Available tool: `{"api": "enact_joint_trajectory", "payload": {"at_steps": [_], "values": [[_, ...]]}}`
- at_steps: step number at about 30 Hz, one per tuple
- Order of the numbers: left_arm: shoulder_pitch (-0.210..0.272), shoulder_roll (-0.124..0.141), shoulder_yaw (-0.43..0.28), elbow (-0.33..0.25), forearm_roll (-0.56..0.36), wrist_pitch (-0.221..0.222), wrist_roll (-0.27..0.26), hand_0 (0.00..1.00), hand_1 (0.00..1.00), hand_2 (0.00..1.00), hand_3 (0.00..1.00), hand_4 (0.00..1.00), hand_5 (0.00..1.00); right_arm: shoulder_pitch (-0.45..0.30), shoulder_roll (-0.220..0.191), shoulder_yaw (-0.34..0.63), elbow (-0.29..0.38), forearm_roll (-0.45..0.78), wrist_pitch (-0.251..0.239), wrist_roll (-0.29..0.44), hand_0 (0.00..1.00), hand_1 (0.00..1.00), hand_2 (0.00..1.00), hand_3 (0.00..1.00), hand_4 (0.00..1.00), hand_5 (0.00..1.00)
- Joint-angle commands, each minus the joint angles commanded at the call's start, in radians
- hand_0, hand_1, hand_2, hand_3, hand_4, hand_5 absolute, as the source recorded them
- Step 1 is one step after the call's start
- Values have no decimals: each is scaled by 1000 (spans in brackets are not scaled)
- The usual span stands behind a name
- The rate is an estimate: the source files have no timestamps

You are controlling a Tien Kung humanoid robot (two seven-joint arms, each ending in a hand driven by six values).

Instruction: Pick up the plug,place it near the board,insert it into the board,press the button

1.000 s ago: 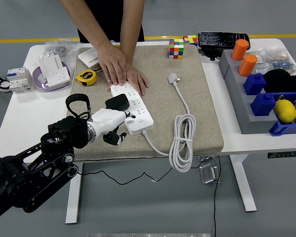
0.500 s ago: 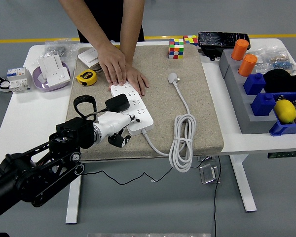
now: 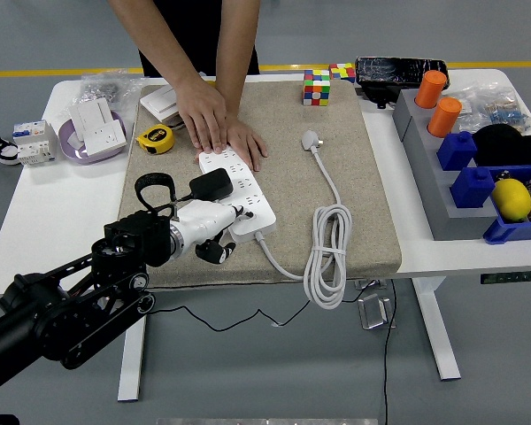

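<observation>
Since half a second ago almost nothing has shifted: the left arm has crept a touch right and down, the black plug (image 3: 211, 183) has barely moved, and the person's hands sit as before. A second ago the arm was higher and farther left.

Left hand (image 3: 203, 230), white with dark fingertips, reaches in from the lower left over the tan mat (image 3: 372, 190), its fingers (image 3: 216, 252) curled at the near left end of the white power strip (image 3: 239, 193). The plug sits on top of the strip's left part, just above the hand; whether the fingers are clamped on it or only resting against it, cannot tell. Plug looks seated on the strip, how deep cannot be told.

Person at the far side presses both hands (image 3: 217, 124) flat, one over the other, on the strip's far end. The strip's white cable (image 3: 326, 257) runs off its near end, coils at the mat's front edge, and ends in a white plug (image 3: 311, 139) lying free on the mat.

Yellow tape measure (image 3: 155, 139) lies left of the person's hands. Rubik's cube (image 3: 316, 88) stands at the mat's far edge. Right arm not in view.
</observation>
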Motion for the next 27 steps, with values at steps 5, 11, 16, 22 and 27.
{"api": "enact_joint_trajectory", "payload": {"at_steps": [5, 11, 16, 22, 27], "values": [[-9, 1, 10, 32, -5, 7, -8, 135, 44, 163, 909, 499, 39, 2, -1, 0, 0, 1, -1, 0, 998, 899, 824, 831, 998, 998], [-10, 5, 15, 39, -2, 5, -10, 135, 44, 163, 904, 502, 35, 1, 0, 0, -1, 3, -1, 0, 998, 899, 825, 831, 998, 998], [-9, 15, 21, 32, -1, -10, -8, 135, 44, 163, 898, 501, 37, 4, 1, 3, -1, 2, -1, 1, 998, 899, 825, 831, 998, 998], [-10, 22, 16, 28, 5, -16, -11, 135, 44, 164, 897, 500, 37, 4, 2, 3, -1, 2, 0, 0, 998, 898, 825, 831, 998, 998], [-5, 26, -16, 6, 18, -11, -14, 136, 45, 164, 892, 499, 36, 5, 3, 5, -1, 1, -1, 0, 998, 899, 826, 832, 998, 998]]}}
